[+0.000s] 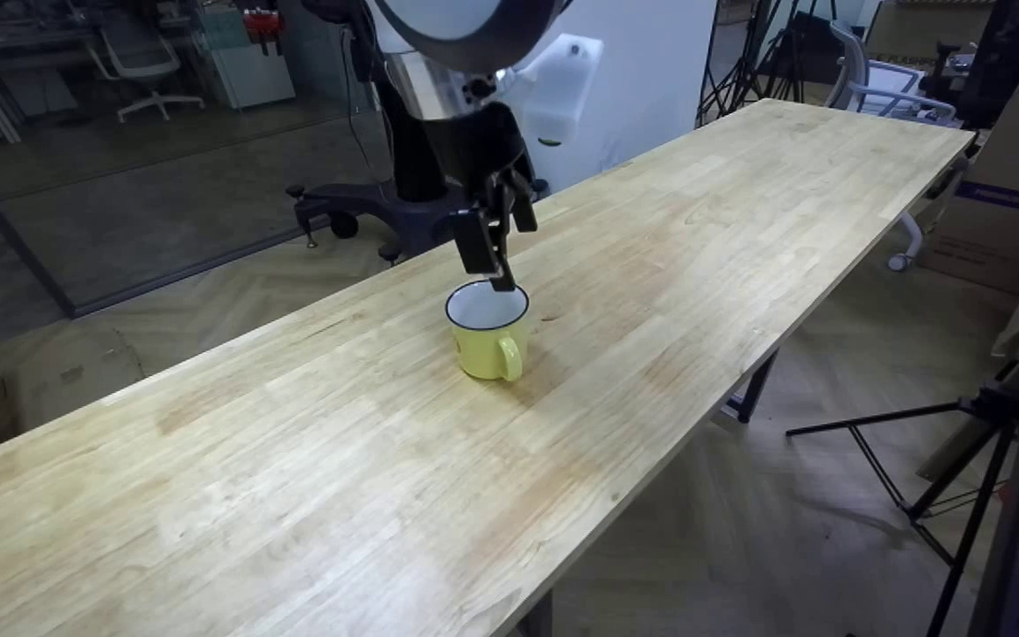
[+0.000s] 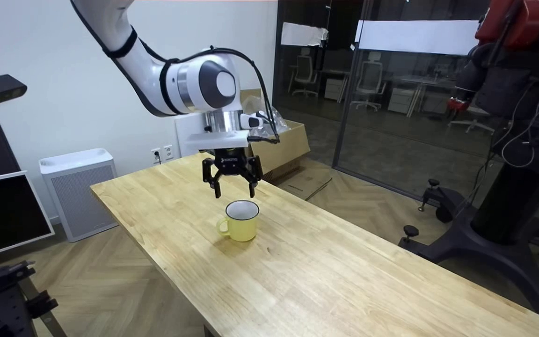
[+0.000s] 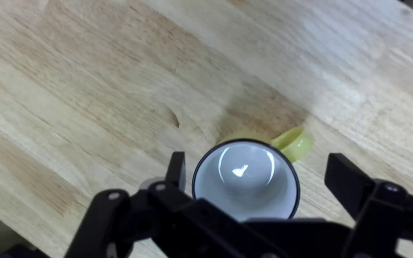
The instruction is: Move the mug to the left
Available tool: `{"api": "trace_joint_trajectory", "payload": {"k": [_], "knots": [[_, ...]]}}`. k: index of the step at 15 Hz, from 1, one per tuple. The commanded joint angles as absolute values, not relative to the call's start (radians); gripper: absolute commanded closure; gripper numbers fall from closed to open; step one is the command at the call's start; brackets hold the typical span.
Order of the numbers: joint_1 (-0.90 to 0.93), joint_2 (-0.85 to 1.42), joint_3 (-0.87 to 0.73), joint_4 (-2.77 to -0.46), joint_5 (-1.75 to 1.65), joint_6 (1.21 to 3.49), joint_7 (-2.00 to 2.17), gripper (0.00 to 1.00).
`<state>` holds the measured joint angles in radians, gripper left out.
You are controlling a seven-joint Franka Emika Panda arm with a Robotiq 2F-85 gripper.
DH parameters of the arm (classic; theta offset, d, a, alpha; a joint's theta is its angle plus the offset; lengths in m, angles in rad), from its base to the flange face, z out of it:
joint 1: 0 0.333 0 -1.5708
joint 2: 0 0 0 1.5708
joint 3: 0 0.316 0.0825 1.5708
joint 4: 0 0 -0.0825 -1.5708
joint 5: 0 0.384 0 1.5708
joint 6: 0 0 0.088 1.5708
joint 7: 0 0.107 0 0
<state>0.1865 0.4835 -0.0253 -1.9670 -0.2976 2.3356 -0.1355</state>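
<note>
The yellow mug stands upright on the wooden table, with a white inside and a dark rim. In an exterior view its handle points toward the table's near long edge. My gripper is open and empty above the mug, its fingertips a little higher than the rim. It also hangs over the mug in the other exterior picture. In the wrist view the mug's opening lies between the fingers of the gripper, closer to the left finger. The mug's lower rim is hidden there by the gripper body.
The long wooden table has open edges on both long sides. A cardboard box stands behind the table. A dark wheeled stand is beyond the far edge. A tripod stands on the floor.
</note>
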Motion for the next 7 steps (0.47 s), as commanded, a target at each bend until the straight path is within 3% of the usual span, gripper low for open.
{"api": "trace_joint_trajectory", "payload": {"k": [1, 7], "knots": [[0.124, 0.441, 0.043, -1.954, -0.226, 2.164, -0.232, 0.00], [0.069, 0.423, 0.085, -1.941, -0.149, 2.067, -0.352, 0.00]]}}
